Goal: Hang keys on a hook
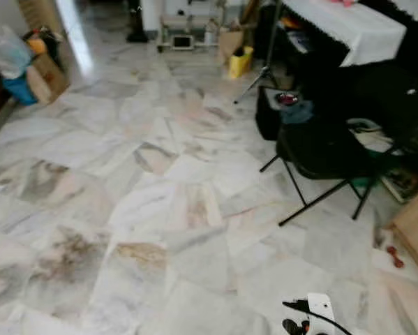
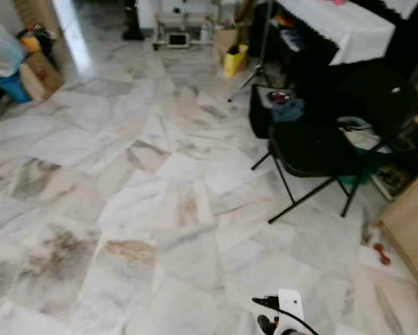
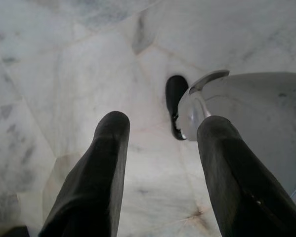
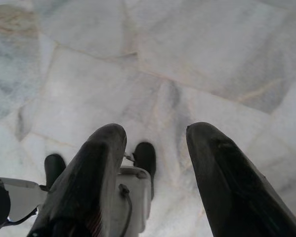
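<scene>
Two pincers hang idle at my sides, both pointed down at the marble floor [image 1: 160, 209]. My left pincer [image 3: 160, 163] is released, its two black fingers [image 3: 96, 177] spread wide with bare tile between them, and past them I see my own silver leg and a black foot [image 3: 176, 106]. My right pincer [image 4: 155, 168] is also released and grasps nothing; beyond its fingers [image 4: 227, 182] sit a white part of my body and a dark foot [image 4: 145, 160]. I cannot make out any keys or any hook, so I cannot tell where they are. Ahead of me at about two o'clock stands a black folding chair [image 1: 327, 150] on crossed legs, and just beyond it a small black box [image 1: 275, 112] with a dark round dish on top. Farther off at one o'clock is a worktop draped in a white cloth [image 1: 355, 28], with a yellow container [image 1: 239, 61] on the floor near it at twelve. At ten o'clock, against the wall, are a cardboard box [image 1: 45, 73] and a clear plastic bag [image 1: 10, 52]. At three o'clock a small red object [image 1: 394, 257] lies on the floor beside a pale wooden panel [image 1: 414, 227].
</scene>
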